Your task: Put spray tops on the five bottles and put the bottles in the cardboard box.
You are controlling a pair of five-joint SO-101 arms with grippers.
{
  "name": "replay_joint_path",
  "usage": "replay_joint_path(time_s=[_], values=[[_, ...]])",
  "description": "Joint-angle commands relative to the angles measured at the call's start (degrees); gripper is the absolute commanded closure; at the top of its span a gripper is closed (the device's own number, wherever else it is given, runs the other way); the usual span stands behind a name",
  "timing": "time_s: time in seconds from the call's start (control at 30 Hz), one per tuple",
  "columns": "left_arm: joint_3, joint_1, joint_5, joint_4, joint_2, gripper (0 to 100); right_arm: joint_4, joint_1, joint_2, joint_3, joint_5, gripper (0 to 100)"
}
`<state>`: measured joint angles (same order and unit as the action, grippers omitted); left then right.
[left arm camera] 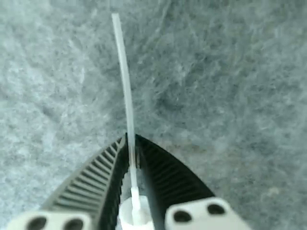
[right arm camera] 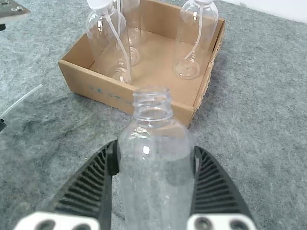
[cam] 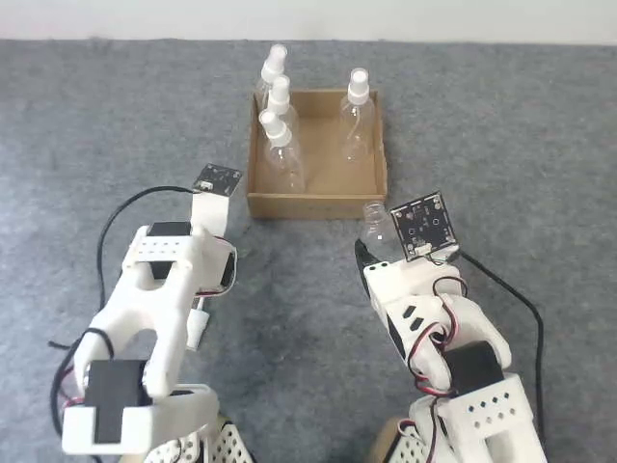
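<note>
Glossy clear plastic bottle (right arm camera: 156, 158), matt cardboard box (right arm camera: 120, 93), fuzzy carpet (cam: 116, 125).

Right gripper (right arm camera: 154, 155), black ribbed fingers (right arm camera: 91, 184) closed around a clear open-necked bottle (right arm camera: 153, 189), cardboard box (right arm camera: 120, 93) just beyond it on a grey carpeted worktop (right arm camera: 259, 120), four clear bottles (right arm camera: 196, 43) standing upright inside the box, a thin white tube (right arm camera: 21, 101) over the worktop, apart from the box
</note>
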<state>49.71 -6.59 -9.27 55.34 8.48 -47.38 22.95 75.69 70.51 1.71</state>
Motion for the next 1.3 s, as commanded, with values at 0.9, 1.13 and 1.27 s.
replay_joint_path(time_s=[0.9, 1.13, 1.27], values=[[-18.0, -33.6, 17.8, 9.3, 0.4, 71, 2.0, -0.3, 1.5, 0.4, 0.0, 93.5], [-22.5, -36.2, 1.8, 12.8, 0.4, 73, 2.1, -0.3, 1.5, 0.4, 0.0, 93.5], [-23.8, -37.5, -11.0, 13.0, 0.4, 73, 2.1, -0.3, 1.5, 0.4, 0.0, 93.5]])
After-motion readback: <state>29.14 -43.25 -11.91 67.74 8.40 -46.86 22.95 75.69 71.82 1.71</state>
